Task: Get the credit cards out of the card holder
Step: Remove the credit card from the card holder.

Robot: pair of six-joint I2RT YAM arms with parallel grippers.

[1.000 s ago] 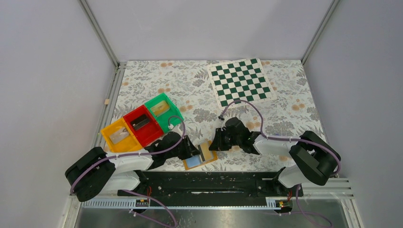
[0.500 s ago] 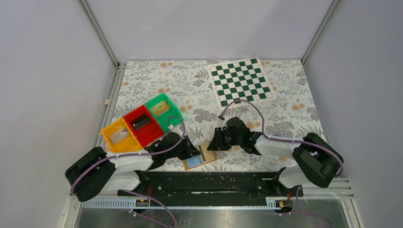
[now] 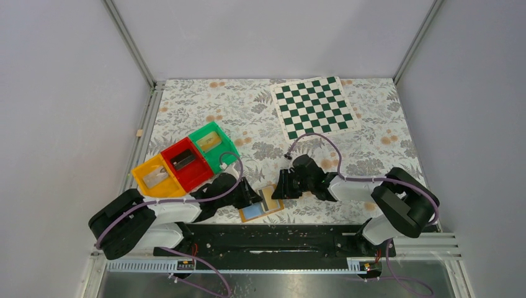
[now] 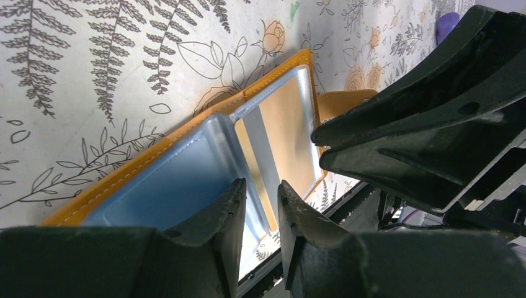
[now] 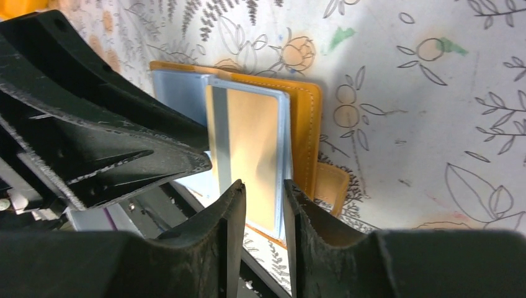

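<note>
Right gripper (image 5: 263,186), jaws slightly parted, hangs over the tan card (image 5: 251,149) still tucked in the open card holder (image 3: 261,203), just right of the bins (image 3: 183,162). Left gripper (image 4: 259,185): hold unclear. Three cards are out already.

The left arm (image 3: 162,213) is stretched low and rightward from its base, and the right arm (image 3: 363,186) is folded low and leftward. The left pincer (image 4: 259,189) is tilted down, its fingers set narrowly apart; whether anything is clamped cannot be told. The right pincer (image 5: 264,186) is brought close opposite, its jaws parted by a slim gap.
</note>
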